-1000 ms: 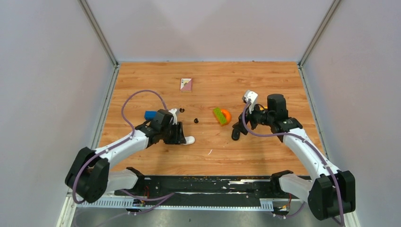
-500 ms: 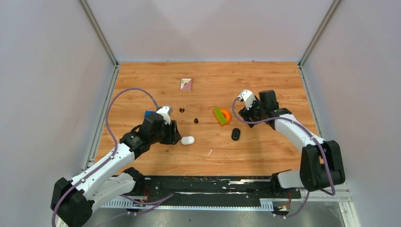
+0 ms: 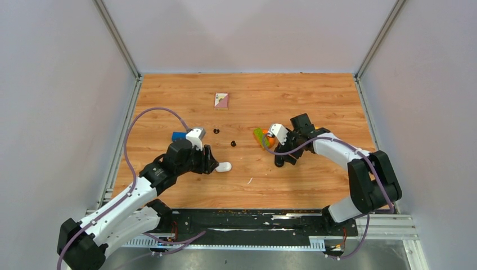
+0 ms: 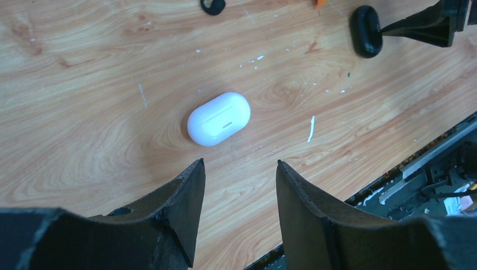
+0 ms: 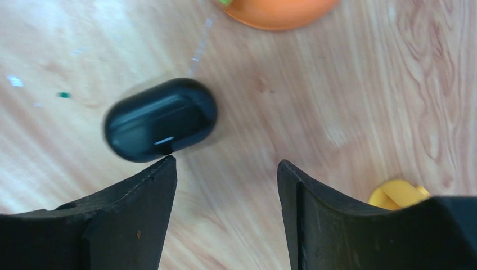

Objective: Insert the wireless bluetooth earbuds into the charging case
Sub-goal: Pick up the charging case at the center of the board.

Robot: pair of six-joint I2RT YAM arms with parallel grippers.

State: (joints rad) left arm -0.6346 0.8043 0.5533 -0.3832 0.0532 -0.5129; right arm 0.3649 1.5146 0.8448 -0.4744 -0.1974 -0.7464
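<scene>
Case (image 4: 219,118), white, lies just beyond L hand (image 4: 238,166).

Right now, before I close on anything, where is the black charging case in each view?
Top external: black case right of centre, just nearer the arm bases than the orange-and-green toy.
Left wrist: top right corner, beyond the white case.
Right wrist: left of centre, just beyond the fingers.
Shared landmark: the toy, orange at the right wrist view's top edge.
</scene>
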